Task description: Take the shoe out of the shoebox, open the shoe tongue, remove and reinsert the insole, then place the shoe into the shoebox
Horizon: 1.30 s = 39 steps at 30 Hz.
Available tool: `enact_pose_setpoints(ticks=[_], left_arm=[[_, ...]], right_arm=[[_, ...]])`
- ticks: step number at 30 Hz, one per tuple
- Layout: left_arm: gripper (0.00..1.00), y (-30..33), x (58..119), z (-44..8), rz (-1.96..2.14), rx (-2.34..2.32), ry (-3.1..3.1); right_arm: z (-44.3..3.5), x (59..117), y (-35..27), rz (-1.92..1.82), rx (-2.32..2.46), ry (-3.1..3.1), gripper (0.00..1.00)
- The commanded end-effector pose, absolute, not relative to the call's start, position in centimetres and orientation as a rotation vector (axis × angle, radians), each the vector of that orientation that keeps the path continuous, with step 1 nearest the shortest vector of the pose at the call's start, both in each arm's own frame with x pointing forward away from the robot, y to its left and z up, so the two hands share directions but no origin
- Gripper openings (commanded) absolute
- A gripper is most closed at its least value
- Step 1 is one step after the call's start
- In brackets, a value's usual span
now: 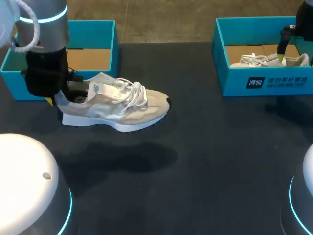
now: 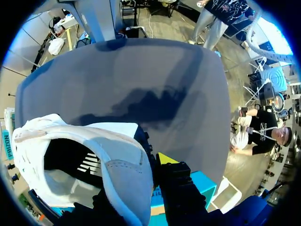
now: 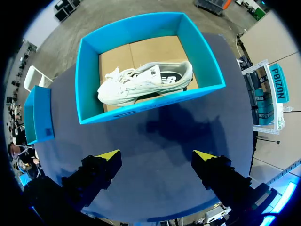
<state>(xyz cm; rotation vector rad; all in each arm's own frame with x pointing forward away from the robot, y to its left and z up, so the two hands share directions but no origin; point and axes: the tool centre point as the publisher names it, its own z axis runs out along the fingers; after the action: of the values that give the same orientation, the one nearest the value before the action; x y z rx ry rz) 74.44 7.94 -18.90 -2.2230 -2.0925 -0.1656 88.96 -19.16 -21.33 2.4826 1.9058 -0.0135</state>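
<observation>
shoe (image 1: 117,105): beige and white, held off the bench (image 1: 205,147) just in front of the left shoebox (image 1: 110,44) — its shadow lies below.
left pincer (image 2: 136,181): gripping the shoe's heel, one yellow tip outside the collar.
right pincer (image 3: 157,157): fingers spread wide, holding nothing — above the bench beside the right shoebox (image 3: 89,70).
second shoe (image 3: 146,82): lying inside the right shoebox.
</observation>
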Motion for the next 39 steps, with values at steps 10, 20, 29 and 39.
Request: enact_pose_setpoints(ticks=[10, 20, 29, 39], left_arm=[[0.00, 4.7, 70.4, -21.3, -0.271, -2.276, -2.078], [0.00, 2.1, 68.4, -23.5, -0.202, -2.220, -2.077], [0.00, -1.5, 68.4, -27.2, -0.249, -2.170, -2.088], [0.00, -5.3, 68.5, -30.2, -0.207, -2.181, -2.089]], right_arm=[[-21.4, 89.0, -19.1, -0.014, 2.483, 1.906, 1.00], [-21.4, 89.0, -19.1, -0.014, 2.483, 1.906, 1.00], [-21.4, 89.0, -19.1, -0.014, 2.483, 1.906, 1.00], [-21.4, 89.0, -19.1, -0.014, 2.483, 1.906, 1.00]])
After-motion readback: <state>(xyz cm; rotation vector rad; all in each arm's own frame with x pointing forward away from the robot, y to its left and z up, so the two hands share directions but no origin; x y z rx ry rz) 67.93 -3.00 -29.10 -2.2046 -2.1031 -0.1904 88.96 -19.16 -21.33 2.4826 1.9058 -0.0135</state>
